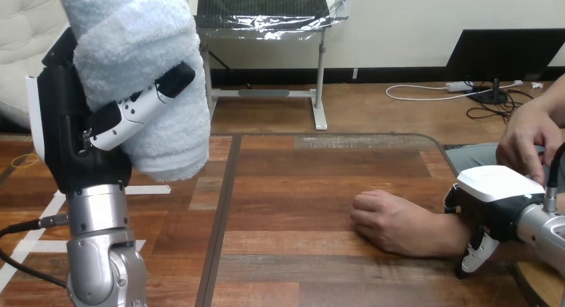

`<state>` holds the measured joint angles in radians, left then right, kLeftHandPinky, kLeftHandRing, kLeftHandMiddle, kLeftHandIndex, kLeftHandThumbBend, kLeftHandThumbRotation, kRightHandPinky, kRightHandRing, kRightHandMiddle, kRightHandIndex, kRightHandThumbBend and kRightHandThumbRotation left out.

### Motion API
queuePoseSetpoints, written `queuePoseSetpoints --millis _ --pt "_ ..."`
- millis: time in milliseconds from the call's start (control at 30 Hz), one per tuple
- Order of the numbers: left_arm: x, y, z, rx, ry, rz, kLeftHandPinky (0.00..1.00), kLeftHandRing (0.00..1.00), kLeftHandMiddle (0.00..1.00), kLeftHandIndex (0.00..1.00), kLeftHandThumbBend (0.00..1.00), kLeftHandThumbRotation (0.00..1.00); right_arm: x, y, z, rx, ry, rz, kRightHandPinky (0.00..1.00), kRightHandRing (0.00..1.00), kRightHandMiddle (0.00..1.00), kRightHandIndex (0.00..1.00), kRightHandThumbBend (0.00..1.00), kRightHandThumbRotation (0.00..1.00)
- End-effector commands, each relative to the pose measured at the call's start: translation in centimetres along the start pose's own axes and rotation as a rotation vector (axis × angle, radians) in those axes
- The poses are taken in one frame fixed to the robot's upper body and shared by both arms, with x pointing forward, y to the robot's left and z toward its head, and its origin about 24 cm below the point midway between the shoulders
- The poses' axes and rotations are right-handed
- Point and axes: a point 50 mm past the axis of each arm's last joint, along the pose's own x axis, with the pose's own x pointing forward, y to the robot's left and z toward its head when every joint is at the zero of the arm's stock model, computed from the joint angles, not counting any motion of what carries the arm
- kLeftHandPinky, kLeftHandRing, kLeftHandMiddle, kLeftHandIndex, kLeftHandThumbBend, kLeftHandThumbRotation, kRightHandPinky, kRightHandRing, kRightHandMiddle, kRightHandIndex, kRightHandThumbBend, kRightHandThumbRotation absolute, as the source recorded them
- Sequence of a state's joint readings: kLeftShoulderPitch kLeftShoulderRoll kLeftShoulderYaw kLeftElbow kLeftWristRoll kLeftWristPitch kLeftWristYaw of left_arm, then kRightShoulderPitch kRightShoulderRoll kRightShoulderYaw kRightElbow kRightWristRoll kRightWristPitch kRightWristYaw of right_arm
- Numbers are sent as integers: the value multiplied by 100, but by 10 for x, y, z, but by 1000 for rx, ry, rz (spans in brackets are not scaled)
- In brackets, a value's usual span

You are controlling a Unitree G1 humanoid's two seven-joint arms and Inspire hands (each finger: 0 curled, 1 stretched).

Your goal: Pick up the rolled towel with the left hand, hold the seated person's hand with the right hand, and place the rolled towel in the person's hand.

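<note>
Pale rolled towel (143, 67) sits clasped in the raised left hand (63, 127).

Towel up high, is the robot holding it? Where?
Yes. The left hand grips the rolled towel round its lower half, thumb across the front. The right hand lies over the person's wrist; a grip there cannot be told.
</note>
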<state>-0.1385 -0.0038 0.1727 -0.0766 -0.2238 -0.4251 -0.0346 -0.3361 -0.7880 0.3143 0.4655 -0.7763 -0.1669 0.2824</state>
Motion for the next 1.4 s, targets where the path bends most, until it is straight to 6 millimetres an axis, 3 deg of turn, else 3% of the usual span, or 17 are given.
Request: queuePoseSetpoints --millis 0,533,1000,1367 --pt "16 -10 17 2 -114 -43 23 28 34 39 56 0 4 1 5 35 -27 6 15 23 35 49 88 7" --pt "15 -10 17 -6 -110 -41 23 28 34 39 56 0 3 -1 5 37 -36 14 19 28 41 53 89 12" --pt "15 -10 18 -10 -112 -37 23 28 34 39 56 0 1 -3 6 50 -37 31 43 57 63 64 91 19" --pt "15 -9 18 -10 -117 -40 23 28 35 39 56 0 0 -5 6 56 -46 25 51 66 70 71 92 21"
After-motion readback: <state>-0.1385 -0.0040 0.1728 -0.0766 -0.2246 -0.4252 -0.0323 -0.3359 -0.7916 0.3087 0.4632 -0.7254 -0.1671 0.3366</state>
